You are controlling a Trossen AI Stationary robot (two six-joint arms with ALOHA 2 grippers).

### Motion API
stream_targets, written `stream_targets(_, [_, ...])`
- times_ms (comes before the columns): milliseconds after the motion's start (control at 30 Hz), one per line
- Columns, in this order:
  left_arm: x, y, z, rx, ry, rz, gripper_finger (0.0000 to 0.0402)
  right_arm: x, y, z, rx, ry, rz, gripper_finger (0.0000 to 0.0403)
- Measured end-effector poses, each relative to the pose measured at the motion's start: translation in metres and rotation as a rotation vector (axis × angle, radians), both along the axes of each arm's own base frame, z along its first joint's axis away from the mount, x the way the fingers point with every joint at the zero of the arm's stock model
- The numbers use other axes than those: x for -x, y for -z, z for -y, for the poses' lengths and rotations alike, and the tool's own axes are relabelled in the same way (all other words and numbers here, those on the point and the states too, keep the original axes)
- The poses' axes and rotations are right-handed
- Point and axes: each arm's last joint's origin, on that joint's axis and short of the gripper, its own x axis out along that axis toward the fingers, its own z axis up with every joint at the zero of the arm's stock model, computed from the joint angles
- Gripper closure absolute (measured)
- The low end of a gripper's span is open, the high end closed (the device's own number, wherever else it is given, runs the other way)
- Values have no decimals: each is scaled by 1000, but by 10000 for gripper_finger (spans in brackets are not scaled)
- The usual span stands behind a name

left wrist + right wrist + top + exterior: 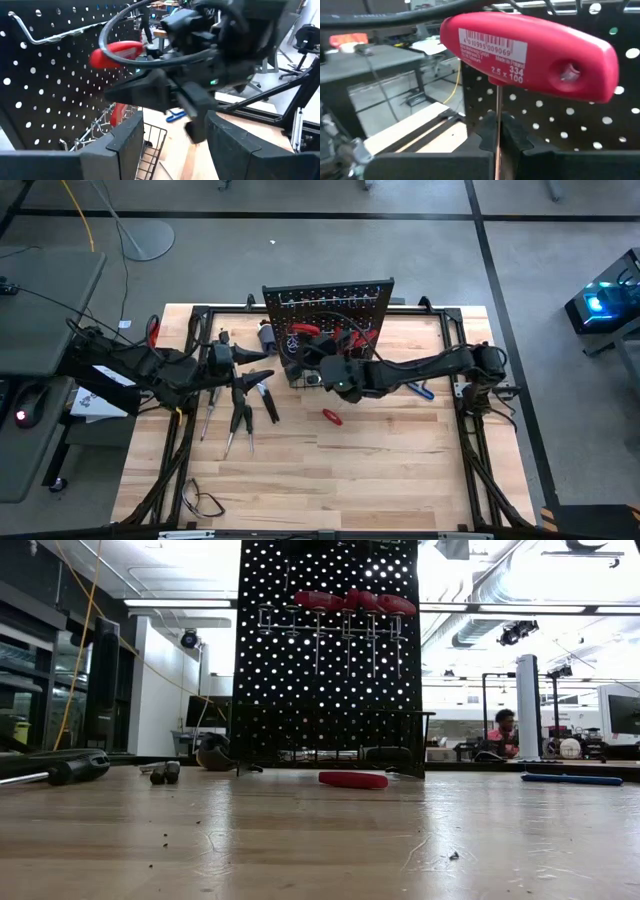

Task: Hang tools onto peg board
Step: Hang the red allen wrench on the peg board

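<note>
The black peg board [330, 308] stands upright at the table's far edge with a wire basket [150, 140] at its base. Several red T-handle tools [352, 602] hang on its hooks. My right gripper [312, 350] is in front of the board, shut on a red T-handle tool [530, 50]. My left gripper [175, 145] is open and empty just left of it, facing my right gripper. On the table lie a red-handled tool [332, 417], a blue-handled tool [420, 389], and pliers and screwdrivers [240, 415]. My right gripper pinches the tool's thin metal shaft [498, 127] between its two fingers, a little below the red handle. The arm comes in from the table's right. The tool is lifted clear of the table, with its handle above the fingers and close to the board's holes.
A black cable loop [203, 502] lies near the front left corner. Black-handled tools [70, 768] lie at the left. The black table frame [470, 430] runs along the edges. A person [505, 730] sits in the room beyond. Bare wood lies at the front middle [340, 480].
</note>
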Motion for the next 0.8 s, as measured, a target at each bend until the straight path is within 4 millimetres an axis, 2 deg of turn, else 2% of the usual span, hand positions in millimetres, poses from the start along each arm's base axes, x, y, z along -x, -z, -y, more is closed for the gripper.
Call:
stream_targets(200, [4, -3, 2, 7, 14, 16, 212, -3, 5, 17, 13, 55, -19, 403])
stream_targets(333, [7, -4, 3, 9, 14, 26, 212, -5, 5, 26, -2, 21, -17, 403])
stream_targets(567, [8, -5, 4, 8, -1, 37, 212, -4, 10, 27, 1, 28, -74, 403])
stream_targets(800, [8, -6, 4, 11, -2, 44, 212, -10, 26, 27, -43, 33, -78, 403])
